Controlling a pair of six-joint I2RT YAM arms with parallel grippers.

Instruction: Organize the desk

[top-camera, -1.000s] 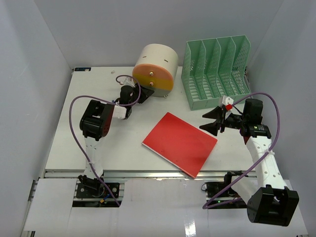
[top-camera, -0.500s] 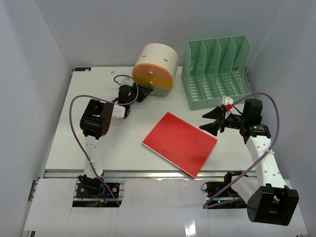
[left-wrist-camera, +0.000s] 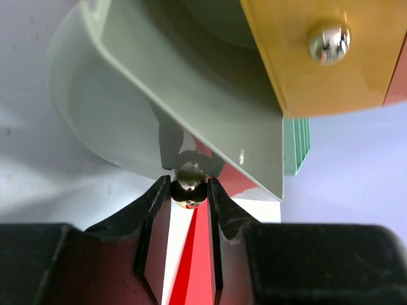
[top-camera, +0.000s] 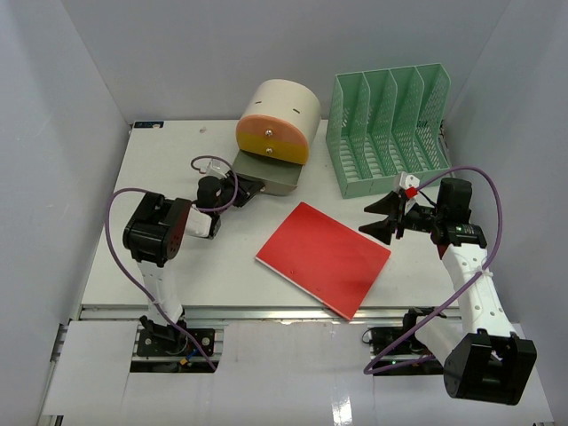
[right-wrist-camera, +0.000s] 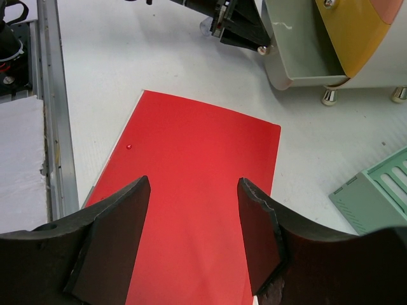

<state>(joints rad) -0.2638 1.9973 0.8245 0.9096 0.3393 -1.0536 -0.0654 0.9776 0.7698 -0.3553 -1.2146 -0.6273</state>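
On the white desk (top-camera: 160, 257) stands a round cream drawer unit (top-camera: 282, 108) with an orange front (left-wrist-camera: 318, 70). Its lower grey-green drawer (top-camera: 270, 174) is slid out. My left gripper (left-wrist-camera: 189, 192) is shut on that drawer's shiny metal knob (left-wrist-camera: 189, 196); seen from above, this gripper (top-camera: 240, 188) sits at the drawer's front. A second knob (left-wrist-camera: 329, 42) shows on the orange front above. A red folder (top-camera: 324, 257) lies flat mid-desk. My right gripper (right-wrist-camera: 194, 235) hovers open over the folder (right-wrist-camera: 197, 165), holding nothing.
A green slotted file rack (top-camera: 386, 129) stands at the back right, its corner (right-wrist-camera: 375, 197) close to the right gripper. The metal rail (top-camera: 266, 312) runs along the desk's front edge. Purple cables loop beside both arms.
The left gripper closed on the lower knob and drew back toward the near left, sliding the grey-green drawer out. The right arm stayed still.
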